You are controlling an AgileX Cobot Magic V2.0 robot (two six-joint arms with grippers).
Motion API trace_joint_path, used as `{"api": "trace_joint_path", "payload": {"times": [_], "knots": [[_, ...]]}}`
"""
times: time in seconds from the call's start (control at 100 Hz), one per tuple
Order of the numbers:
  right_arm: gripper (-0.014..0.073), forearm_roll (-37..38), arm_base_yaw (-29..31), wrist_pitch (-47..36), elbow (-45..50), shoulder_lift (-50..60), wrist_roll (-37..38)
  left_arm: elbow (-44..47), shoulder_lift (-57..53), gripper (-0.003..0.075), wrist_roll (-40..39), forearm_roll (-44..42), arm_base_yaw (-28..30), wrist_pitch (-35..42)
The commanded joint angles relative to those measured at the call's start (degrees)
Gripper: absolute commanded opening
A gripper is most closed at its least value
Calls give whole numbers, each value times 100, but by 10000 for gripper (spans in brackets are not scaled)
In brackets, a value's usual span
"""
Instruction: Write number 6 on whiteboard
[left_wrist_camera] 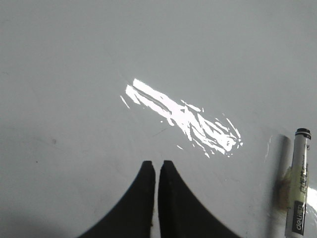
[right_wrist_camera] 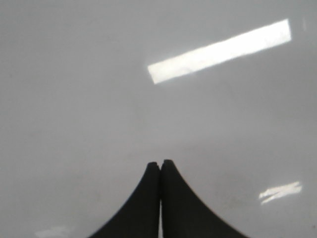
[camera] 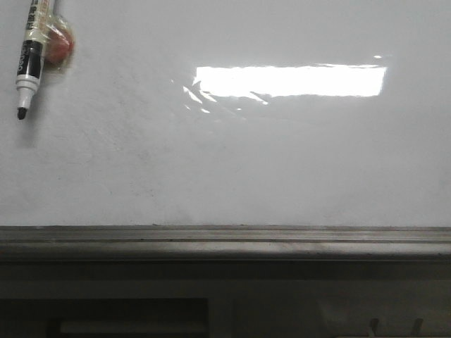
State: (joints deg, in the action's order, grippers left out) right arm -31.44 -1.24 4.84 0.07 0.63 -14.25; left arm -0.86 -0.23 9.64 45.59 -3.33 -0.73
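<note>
Left gripper (left_wrist_camera: 157, 171) and right gripper (right_wrist_camera: 160, 168) closed and empty, marker (camera: 32, 55) unpicked at upper left of whiteboard (camera: 282, 169), no stroke of the 6 visible: task judged unstarted.

The marker (camera: 32, 56) is cut off by the frame edge, its upper barrel unseen.

A bright rectangular light glare (camera: 290, 81) reflects overhead lighting. Below, a dark cabinet front (camera: 225, 299) with what appears to be a recessed slot (camera: 130, 320) remains dim.
</note>
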Motion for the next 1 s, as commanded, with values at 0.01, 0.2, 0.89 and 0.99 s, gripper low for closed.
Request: {"api": "trace_joint_path", "payload": {"times": [0.01,0.2,0.89,0.99], "knots": [[-43,-41,42,112,-426,-282,0,-332,41,-20,22,-171,3,-170],[-43,-21,42,1025,-1301,-1673,0,-1485,1249,-20,149,-1099,3,-1694],[416,-48,42,2044,-2750,-3723,-410,-3396,5192,386,5341,3414,-146,-3469],[416,-48,42,2044,-2750,-3723,-410,-3572,5598,386,5563,3579,-146,-3699]]}}
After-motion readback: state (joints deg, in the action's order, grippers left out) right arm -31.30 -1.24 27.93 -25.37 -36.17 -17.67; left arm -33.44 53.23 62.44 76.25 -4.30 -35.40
